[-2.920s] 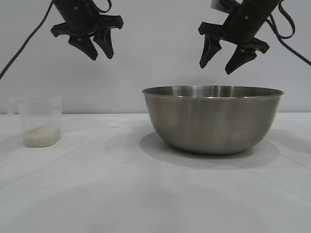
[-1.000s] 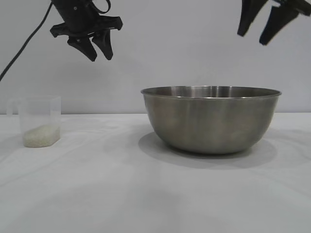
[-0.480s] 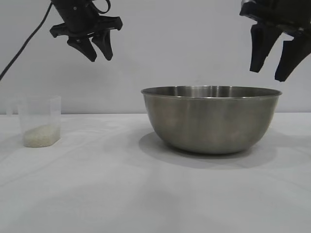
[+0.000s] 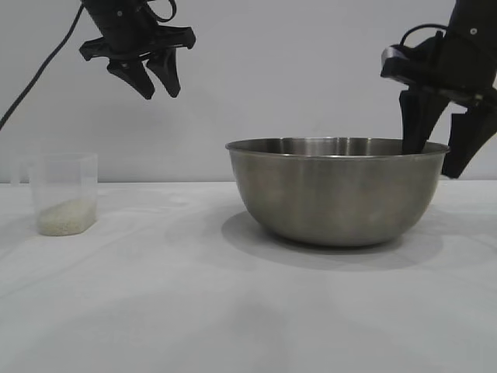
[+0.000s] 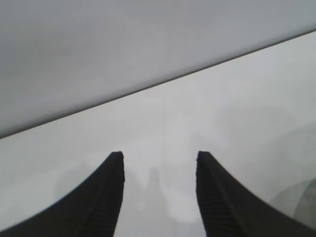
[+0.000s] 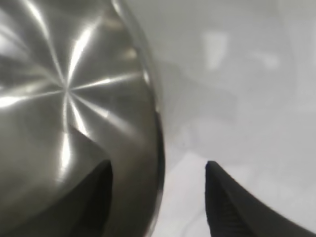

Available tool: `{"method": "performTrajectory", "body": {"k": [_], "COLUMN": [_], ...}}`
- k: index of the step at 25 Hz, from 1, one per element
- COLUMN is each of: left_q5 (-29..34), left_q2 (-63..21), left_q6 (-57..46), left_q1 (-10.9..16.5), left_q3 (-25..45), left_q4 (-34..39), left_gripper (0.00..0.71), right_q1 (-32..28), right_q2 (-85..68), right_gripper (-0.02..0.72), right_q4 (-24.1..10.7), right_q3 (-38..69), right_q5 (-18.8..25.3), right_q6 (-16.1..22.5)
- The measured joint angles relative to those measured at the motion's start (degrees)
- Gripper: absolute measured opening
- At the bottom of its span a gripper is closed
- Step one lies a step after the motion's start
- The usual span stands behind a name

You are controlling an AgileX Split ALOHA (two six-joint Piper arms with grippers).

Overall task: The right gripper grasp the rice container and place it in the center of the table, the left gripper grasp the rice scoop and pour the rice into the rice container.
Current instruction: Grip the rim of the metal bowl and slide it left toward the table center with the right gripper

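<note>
R hand is seen straddling the bowl rim on the bowl's R side in ext view: one finger inside, the other outside, gap open, nothing gripped yet. In R wrist view the rim runs btw the two fingers, closer to the inner one; contact w/ the rim can't be told. Bowl is set on the bench, R of centre in ext view, upright, interior bare steel in R wrist view.

L hand is held high over the L part of the bench, well apart from the scoop, fingers part-open, holding nothing. In L wrist view only bare bench is seen btw its fingers.

Scoop is stood upright on the bench at far L, well apart from the bowl, w/ rice heaped in its bottom.
</note>
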Motion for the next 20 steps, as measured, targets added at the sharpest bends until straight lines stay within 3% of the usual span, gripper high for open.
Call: {"method": "performTrajectory", "body": {"k": [3, 6, 20], "left_q5": [0.00, 0.00, 0.13], "left_q2": [0.00, 0.00, 0.00], "left_q6": [0.00, 0.00, 0.00], "left_q1": [0.00, 0.00, 0.00], "left_q3": [0.00, 0.00, 0.00], "left_q4": [0.00, 0.00, 0.00], "left_gripper": [0.293, 0.293, 0.293], "right_q1": [0.00, 0.25, 2.67], "right_q2": [0.00, 0.00, 0.04], "right_gripper": [0.115, 0.000, 0.000], "right_q4": [0.24, 0.59, 3.33], "right_q3": [0.00, 0.00, 0.13], "right_q5": [-0.60, -0.94, -5.42], "right_q6": [0.00, 0.00, 0.69]}}
